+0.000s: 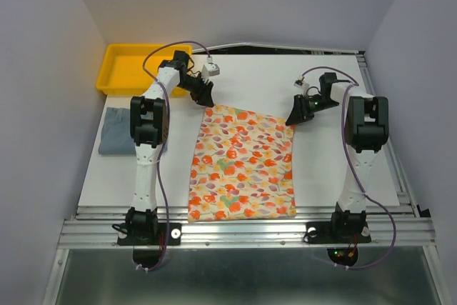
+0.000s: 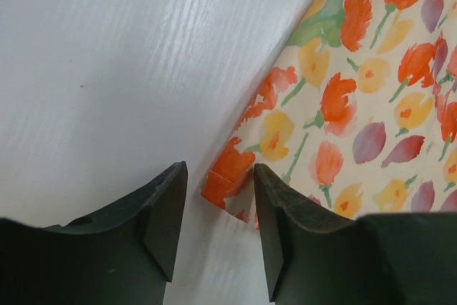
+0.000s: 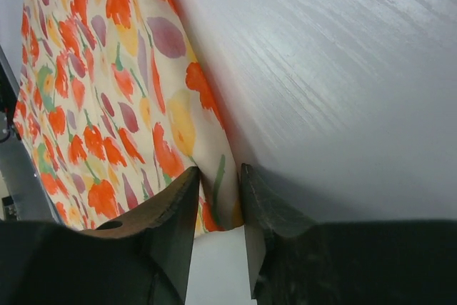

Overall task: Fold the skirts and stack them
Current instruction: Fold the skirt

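Note:
The floral skirt (image 1: pixel 243 163), cream with orange, red and yellow flowers, lies flat in the middle of the table. My left gripper (image 1: pixel 203 95) is at its far left corner. In the left wrist view the jaws are apart and low on the table, with that corner (image 2: pixel 230 176) between them, touching only the right finger (image 2: pixel 275 212). My right gripper (image 1: pixel 296 116) is at the far right corner. Its jaws are narrow, with the cloth's corner between them, not yet gripped. The blue-grey skirt (image 1: pixel 114 131) lies folded at the table's left edge.
A yellow plastic tray (image 1: pixel 123 69) stands at the back left corner, just beyond the left gripper. The white table (image 1: pixel 257 80) has a metal rail along its near edge and grey walls on both sides.

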